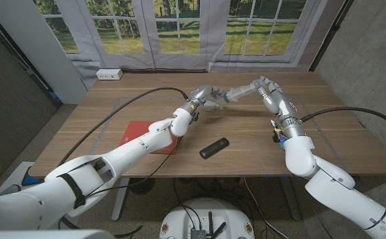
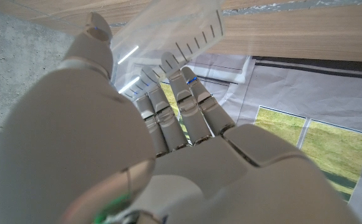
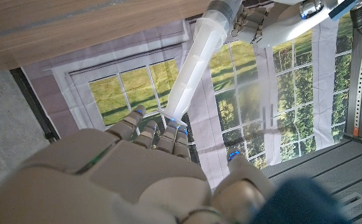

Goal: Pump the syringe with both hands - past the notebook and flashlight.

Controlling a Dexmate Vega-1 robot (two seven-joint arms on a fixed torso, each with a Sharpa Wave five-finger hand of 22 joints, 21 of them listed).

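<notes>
A cloth printed with tall paned windows and grass hangs behind the wooden surface where I work. My left hand is raised above the far middle of that surface, its fingers wrapped round the clear, marked barrel of the syringe. My right hand meets it from the other side, its fingers open near the plunger end (the flange sits close to them), so I am grasping the syringe with my left hand only. It hangs between them in the air, roughly level in the head view, well clear of the wood. Nearer to me, a black flashlight lies on its side at a slant, about in the middle of the surface. To its left a red notebook lies flat, partly hidden under my left forearm. A white power strip sits on the surface at the far left corner.
</notes>
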